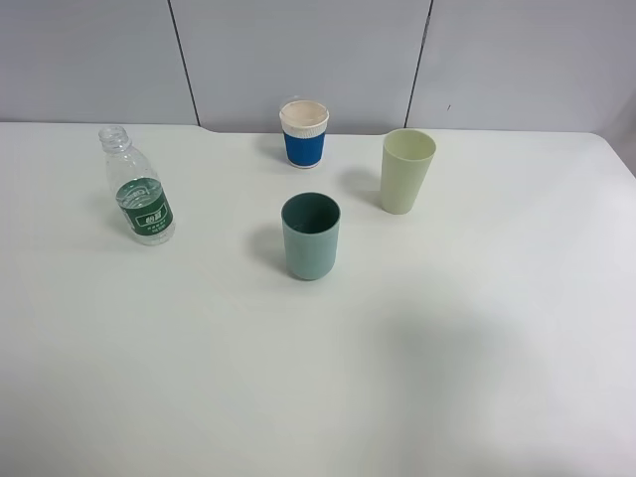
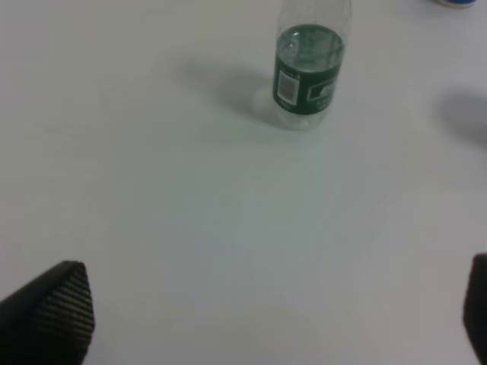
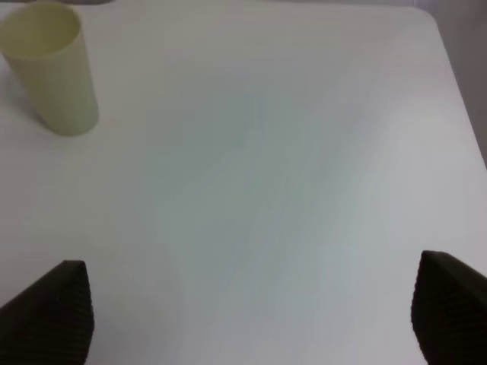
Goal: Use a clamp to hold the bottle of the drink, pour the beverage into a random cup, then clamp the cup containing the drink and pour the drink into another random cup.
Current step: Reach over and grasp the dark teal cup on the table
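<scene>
Exterior high view: bottle [image 1: 139, 189] at nine o'clock of the teal cup [image 1: 311, 237] — green label, writing unreadable; left gripper [image 2: 275, 293], right gripper [image 3: 257, 285] both spread wide.

1. Likely a robot lab test bench.
2. A white table [image 1: 517, 338] stands against grey wall panels [image 1: 298, 50] split by dark seams.
3. Props stand well apart: a water bottle [image 1: 144, 204], a blue-sleeved paper cup [image 1: 304, 134], a pale green cup [image 1: 406, 171], a teal cup [image 1: 310, 238].

Teal cup [image 1: 310, 237]; bottle [image 1: 126, 164] (green label [image 1: 146, 208]).
</scene>
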Robot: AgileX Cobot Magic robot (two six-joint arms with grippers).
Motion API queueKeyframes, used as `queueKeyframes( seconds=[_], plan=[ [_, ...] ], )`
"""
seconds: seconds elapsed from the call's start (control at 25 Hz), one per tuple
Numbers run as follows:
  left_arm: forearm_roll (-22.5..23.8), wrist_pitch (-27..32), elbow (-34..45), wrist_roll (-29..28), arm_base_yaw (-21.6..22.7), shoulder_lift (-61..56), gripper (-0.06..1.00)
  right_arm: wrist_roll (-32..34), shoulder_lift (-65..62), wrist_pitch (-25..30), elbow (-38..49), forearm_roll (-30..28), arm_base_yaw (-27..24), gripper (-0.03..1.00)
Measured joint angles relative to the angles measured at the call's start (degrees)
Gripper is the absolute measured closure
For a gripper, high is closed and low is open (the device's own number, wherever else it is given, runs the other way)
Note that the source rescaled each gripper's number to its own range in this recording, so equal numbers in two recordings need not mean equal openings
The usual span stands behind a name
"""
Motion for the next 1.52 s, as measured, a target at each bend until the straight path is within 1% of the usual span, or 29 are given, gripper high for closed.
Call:
queueKeyframes(
  seconds=[0.24,0.36,0.56,0.72,0.8,1.0,1.32,1.52],
  plan=[
    [0.0,0.0,0.0,0.0,0.0,0.0,-0.02,-1.2,8.1,-7.2,-0.1,1.9,0.0,0.45],
    [0.0,0.0,0.0,-0.1,0.0,0.0,-0.02,-1.4,13.1,-8.9,-0.1,3.2,0.0,0.45],
    [0.0,0.0,0.0,-0.1,0.0,0.0,-0.02,-4.8,20.5,-12.1,-0.1,6.5,0.0,0.45],
    [0.0,0.0,0.0,-0.1,0.0,0.0,-0.02,-5.8,26.0,-14.1,-0.1,8.5,0.6,0.45],
    [0.0,0.0,0.0,0.0,0.0,0.0,-0.02,-6.0,28.7,-15.7,-0.1,8.5,3.0,0.45],
    [0.0,0.0,0.0,0.0,0.0,0.0,-0.02,-6.0,35.4,-22.3,-0.2,8.5,12.7,0.45],
    [0.0,0.0,0.0,0.0,0.0,0.0,-0.02,-6.0,46.6,-27.9,-0.2,7.8,28.0,0.45],
    [0.0,0.0,0.0,0.0,0.0,0.0,-0.02,-5.8,52.4,-30.5,-0.2,5.9,34.3,0.45]
  ],
)
